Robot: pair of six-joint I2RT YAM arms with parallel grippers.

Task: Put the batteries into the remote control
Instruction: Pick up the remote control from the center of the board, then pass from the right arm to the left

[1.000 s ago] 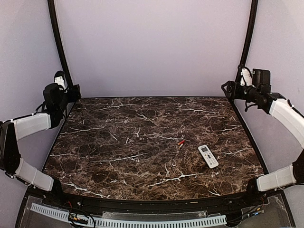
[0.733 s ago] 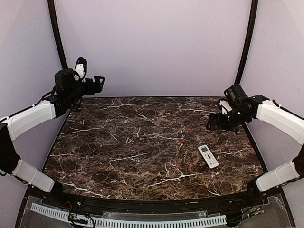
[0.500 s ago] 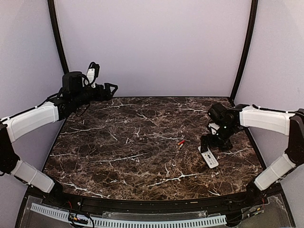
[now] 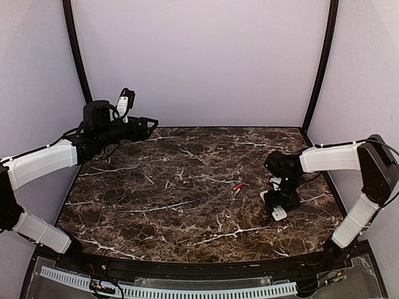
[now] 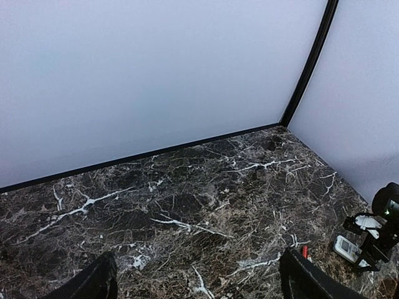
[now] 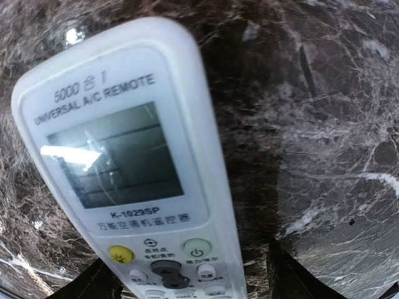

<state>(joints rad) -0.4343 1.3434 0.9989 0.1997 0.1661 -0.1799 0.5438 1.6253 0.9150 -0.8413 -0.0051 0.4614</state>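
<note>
The white remote control (image 6: 124, 168) lies face up on the marble table, display and buttons showing; in the top view only its ends (image 4: 279, 213) show under my right gripper (image 4: 282, 199). My right gripper (image 6: 193, 283) is open, low over the remote, one finger on each side of its button end and apart from it. A small red battery (image 4: 237, 186) lies on the table left of the remote; it also shows in the left wrist view (image 5: 304, 251). My left gripper (image 4: 149, 123) is open and empty, high over the far left of the table, its fingers (image 5: 93, 283) wide apart.
The dark marble table (image 4: 174, 187) is enclosed by pale walls at the back and sides, with black corner posts (image 4: 318, 62). The left wrist view shows the remote (image 5: 346, 247) and the right gripper (image 5: 380, 230) at its lower right.
My right arm swung from the far right corner down onto the remote and now straddles it. My left arm moved right and forward from the far left corner.
</note>
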